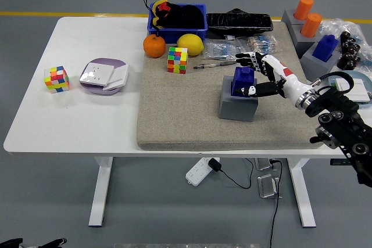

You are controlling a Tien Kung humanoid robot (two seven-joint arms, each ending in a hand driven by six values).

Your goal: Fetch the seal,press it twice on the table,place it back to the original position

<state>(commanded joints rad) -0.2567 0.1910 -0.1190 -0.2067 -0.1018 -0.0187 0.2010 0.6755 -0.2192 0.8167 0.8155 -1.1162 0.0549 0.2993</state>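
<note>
The blue seal (pixel 242 80) stands upright in its grey block holder (pixel 237 104) on the tan mat. My right hand (pixel 253 75) is at the seal's right side. Its fingers (pixel 249 58) are spread out behind and above the seal, and the thumb (pixel 251 91) rests by the seal's lower right edge. The hand looks loose around the seal rather than clamped on it. The right arm comes in from the right edge. Only the tip of my left hand shows, at the bottom left corner.
On the mat (pixel 186 114) lie a colour cube (pixel 177 60), an orange (pixel 154 46), a lemon (pixel 190 45), a pen (pixel 212 65) and bagged swabs (pixel 224 49). A blue bin (pixel 176 17) stands behind. More seals (pixel 324 46) on grey holders stand at the far right. A second cube (pixel 57 79) and a purple box (pixel 103 76) are on the left.
</note>
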